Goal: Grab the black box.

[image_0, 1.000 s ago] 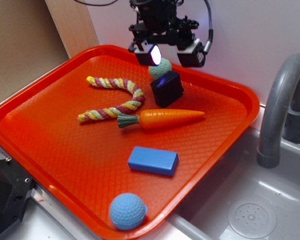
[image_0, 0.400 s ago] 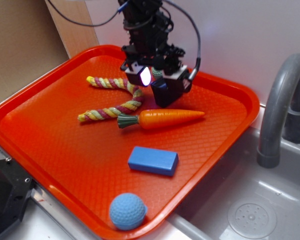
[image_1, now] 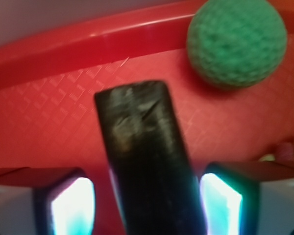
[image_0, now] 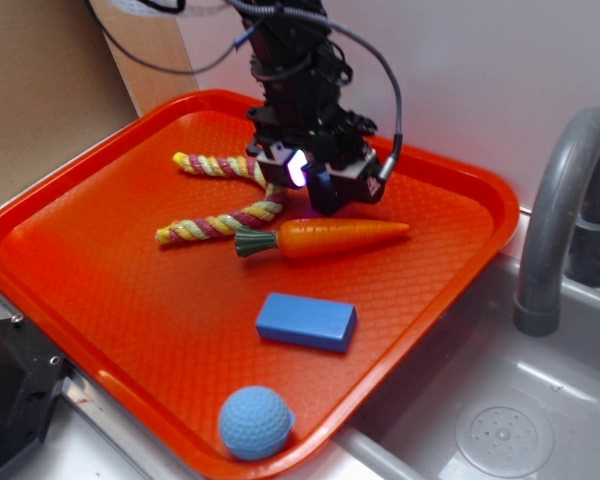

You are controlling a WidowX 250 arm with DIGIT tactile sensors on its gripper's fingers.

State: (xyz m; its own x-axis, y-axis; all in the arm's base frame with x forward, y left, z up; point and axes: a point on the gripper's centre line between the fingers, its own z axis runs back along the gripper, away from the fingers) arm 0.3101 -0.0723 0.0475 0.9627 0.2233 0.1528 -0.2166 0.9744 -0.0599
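On the counter beside a grey sink [image_0: 540, 420] sits a big red tray [image_0: 80, 250]. It fills most of the outside view, and a grey tap [image_0: 555, 220] curves up at the right.

At the far side of the tray, the black robot arm [image_0: 295, 70] reaches down. Its claw [image_0: 325, 180] is low over the tray, and its two glowing fingers [image_1: 71, 205] stand on either side of the black box [image_1: 144, 161]. In the wrist view the box stands between them, with a thin gap on each side. The claw is spread wide and is not squeezing anything. In the outside view the box is mostly hidden by the claw, and only a dark bit shows at its near edge.

A striped rope toy [image_0: 225, 200] lies curled to the left of the claw. Just near the box lies an orange carrot [image_0: 330, 238], with its green top pointing left and its tip pointing right. Nearer again is a blue block [image_0: 307, 321], lying flat. A light blue ball [image_0: 254, 422] sits at the near edge of the tray.

A green bumpy ball [image_1: 237, 41] shows only in the wrist view. It rests just past the box, next to the far rim of the tray.
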